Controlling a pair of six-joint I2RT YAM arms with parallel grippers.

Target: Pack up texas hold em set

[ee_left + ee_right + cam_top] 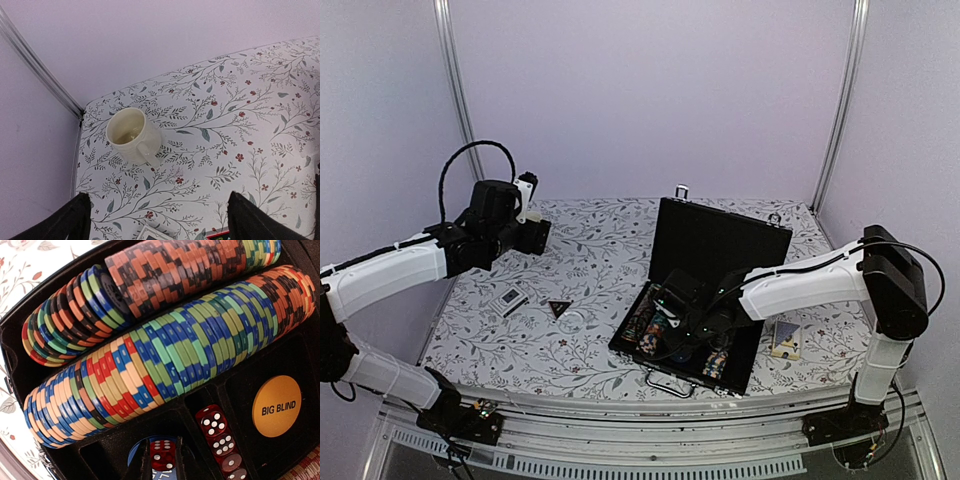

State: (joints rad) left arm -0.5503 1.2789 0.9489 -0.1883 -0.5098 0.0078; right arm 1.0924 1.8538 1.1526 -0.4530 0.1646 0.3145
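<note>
A floral-patterned counter [600, 250] stands between lilac walls. The black briefcase [720, 240] lies open right of centre, with chip rows [165, 355] inside. The left arm hovers at the far left, its end effector [159, 200] released wide near a cream mug [131, 134]. The right end effector [162, 446] reaches into the case, clenched on a red die [162, 457].

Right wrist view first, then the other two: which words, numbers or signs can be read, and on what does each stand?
"BIG BLIND": on the orange disc in the case.
Unreadable, mostly hidden: white letters on the blue disc under the red die.
No numerals, only white pips: the dice.
Too small to read: the deck, the black triangle, the pack beside the case.
No text: the mug.
</note>
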